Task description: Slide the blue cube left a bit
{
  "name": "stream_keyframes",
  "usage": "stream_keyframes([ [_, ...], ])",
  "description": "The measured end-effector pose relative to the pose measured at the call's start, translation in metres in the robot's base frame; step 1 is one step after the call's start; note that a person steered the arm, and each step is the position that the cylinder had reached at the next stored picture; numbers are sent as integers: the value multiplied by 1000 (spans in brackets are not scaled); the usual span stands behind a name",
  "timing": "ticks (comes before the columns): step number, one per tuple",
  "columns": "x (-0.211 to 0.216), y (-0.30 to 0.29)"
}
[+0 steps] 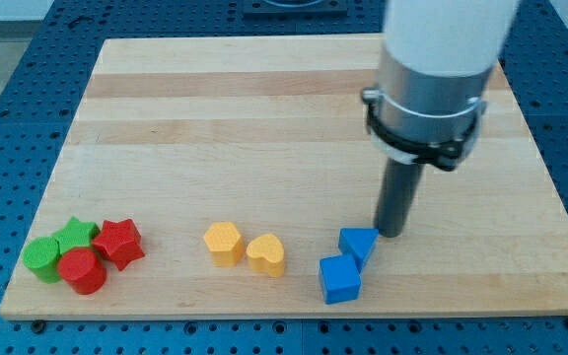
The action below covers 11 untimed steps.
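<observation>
The blue cube (339, 278) lies near the bottom edge of the wooden board (264, 108), right of centre. A blue triangular block (358, 243) touches its upper right corner. My tip (390, 233) is the lower end of the dark rod and rests on the board just right of the blue triangular block, above and to the right of the cube. The tip stands close to the triangular block and apart from the cube.
A yellow hexagon block and a yellow heart block (224, 242) (266, 254) lie left of the blue blocks. At the bottom left are a red star (119, 241), a red cylinder (82, 270), a green star (76, 236) and a green cylinder (41, 257). The arm's grey body (432, 79) hangs over the right side.
</observation>
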State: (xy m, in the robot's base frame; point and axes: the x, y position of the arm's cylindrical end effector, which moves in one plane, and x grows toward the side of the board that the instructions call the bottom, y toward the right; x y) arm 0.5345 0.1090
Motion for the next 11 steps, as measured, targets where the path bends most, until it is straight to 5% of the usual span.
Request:
stream_keyframes([
  [1, 6, 38],
  [3, 84, 67],
  [11, 84, -40],
])
